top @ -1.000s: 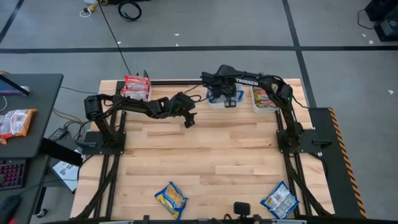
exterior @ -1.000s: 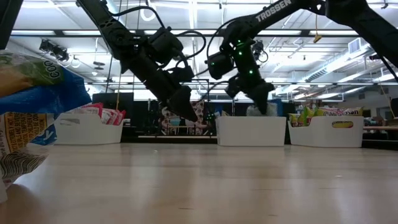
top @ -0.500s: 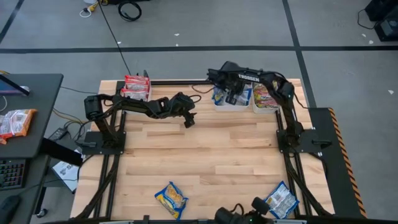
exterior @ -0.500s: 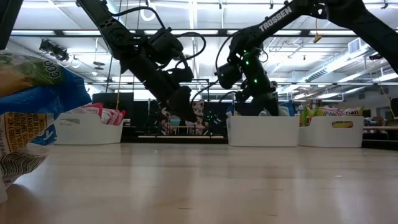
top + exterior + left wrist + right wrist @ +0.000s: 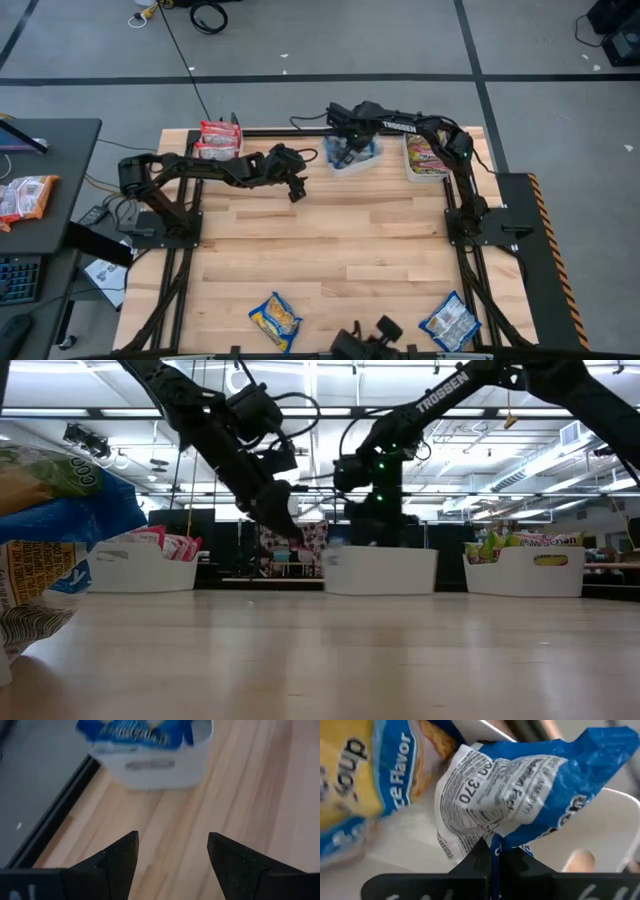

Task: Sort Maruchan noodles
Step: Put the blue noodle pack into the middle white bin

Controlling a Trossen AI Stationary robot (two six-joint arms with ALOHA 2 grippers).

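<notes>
One blue packet [image 5: 520, 815] apparently pinched in right tool [image 5: 491, 851].

You see a pale wood-plank table [image 5: 330, 240] with a black frame, on grey floor. Both arms are dark; the right one carries white lettering. The three bins are white: the left bin [image 5: 218, 141] holds red packets [image 5: 217, 132], the middle bin [image 5: 161, 764] blue-and-yellow packets [image 5: 135, 730], the right bin [image 5: 424, 160] red, green and silvery packets [image 5: 424, 154]. Near the front edge lie a blue-and-yellow packet [image 5: 275, 320] and a blue-and-white packet [image 5: 449, 322]. In the right gripper [image 5: 490, 851] you see a blue packet [image 5: 520, 805] with a white panel of black print. The left gripper [image 5: 172, 855] has black fingers.
</notes>
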